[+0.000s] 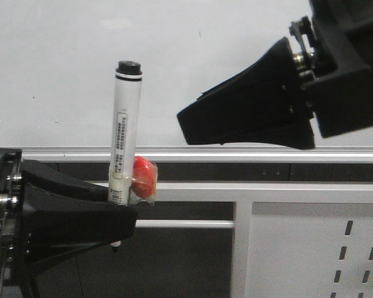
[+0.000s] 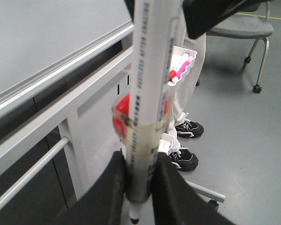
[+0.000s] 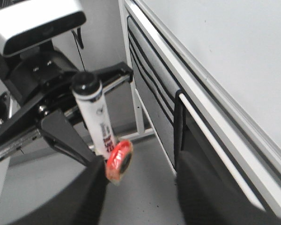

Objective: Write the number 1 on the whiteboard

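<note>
Currently left gripper (image 1: 115, 214) clamps the marker (image 1: 125, 133) low; light, rigid, slick barrel. Right gripper (image 1: 193, 127) jaws: open. Whiteboard (image 1: 62, 56) unmarked.

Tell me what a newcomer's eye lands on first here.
The white marker standing upright in the left gripper, black cap up, a red disc taped to its side. Then the right gripper hanging open up to the right, before the unmarked whiteboard.
</note>
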{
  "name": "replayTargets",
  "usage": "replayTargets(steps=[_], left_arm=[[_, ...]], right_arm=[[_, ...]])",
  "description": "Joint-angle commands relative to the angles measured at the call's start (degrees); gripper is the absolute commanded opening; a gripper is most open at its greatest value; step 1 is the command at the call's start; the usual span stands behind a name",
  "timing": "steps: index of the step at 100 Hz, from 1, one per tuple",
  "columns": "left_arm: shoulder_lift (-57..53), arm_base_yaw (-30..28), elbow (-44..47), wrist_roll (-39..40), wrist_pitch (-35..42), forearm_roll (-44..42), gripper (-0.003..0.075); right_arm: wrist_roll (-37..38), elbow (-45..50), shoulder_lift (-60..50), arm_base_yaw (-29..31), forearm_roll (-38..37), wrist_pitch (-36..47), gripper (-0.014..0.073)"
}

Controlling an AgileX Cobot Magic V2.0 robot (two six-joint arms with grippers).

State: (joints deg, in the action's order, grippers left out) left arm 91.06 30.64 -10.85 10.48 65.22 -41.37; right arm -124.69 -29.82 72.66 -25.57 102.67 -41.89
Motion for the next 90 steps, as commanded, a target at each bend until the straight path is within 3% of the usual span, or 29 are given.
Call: replayTargets(steps=[1, 38, 90], left_arm=[[-1.58, 0.39, -0.97, 0.79, 12.89, 0.61, -0.0018], [-1.58, 0.39, -3.84, 2.89, 12.89, -0.96, -0.0018], [-1.08, 0.39, -4.12, 3.85, 12.67, -5.35, -0.0018]], right_arm=[[-0.83, -2.49, -0.15, -0.24, 3.99, -5.88, 0.0407], [-0.72, -4.88, 0.37, -0.24, 3.99, -13.75, 0.0356], [-0.42, -5.22, 0.37, -0.24, 3.99, -15.59, 0.0355]])
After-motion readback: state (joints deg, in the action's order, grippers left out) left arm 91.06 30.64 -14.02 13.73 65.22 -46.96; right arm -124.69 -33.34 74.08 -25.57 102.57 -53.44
